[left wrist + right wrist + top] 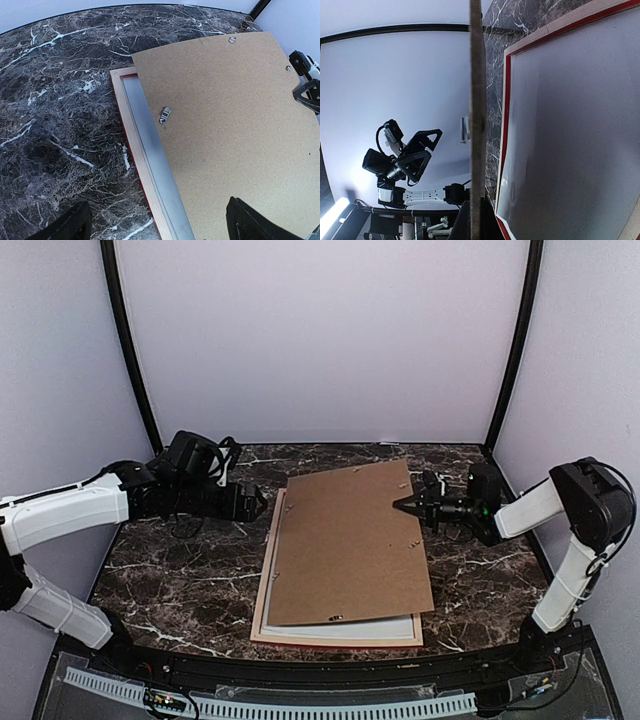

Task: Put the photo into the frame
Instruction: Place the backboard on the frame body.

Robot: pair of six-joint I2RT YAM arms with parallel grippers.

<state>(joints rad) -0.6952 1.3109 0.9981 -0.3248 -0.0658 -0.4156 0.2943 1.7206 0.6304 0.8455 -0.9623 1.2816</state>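
While my right pincer [405, 505] is clamped shut on the right edge of the brown backing board [350, 540], my left pincer [255, 504] hangs with jaws spread wide and nothing between them, above the table [170, 580] just beside the board's far-left corner.

Counts: one frame [262, 590], one backing board, one pale sheet [340, 628], two pincers. Three small metal clips [164, 114] show on the board in the left wrist view.

Frame: lies flat at mid-table, back side up, thin pale wood rails, bright red along the inner and outer edges. Near rail and left rail are visible; the rest is covered by the board.

Pale sheet sits inside the frame, grey-white, plain. Cannot tell if it is the photo's back; no printed side is visible in any view.

Board lies skewed over the frame, its far-left corner past the frame's far rail. Right wrist view has the board edge-on, with a gap between it and the pale sheet on my grip side.
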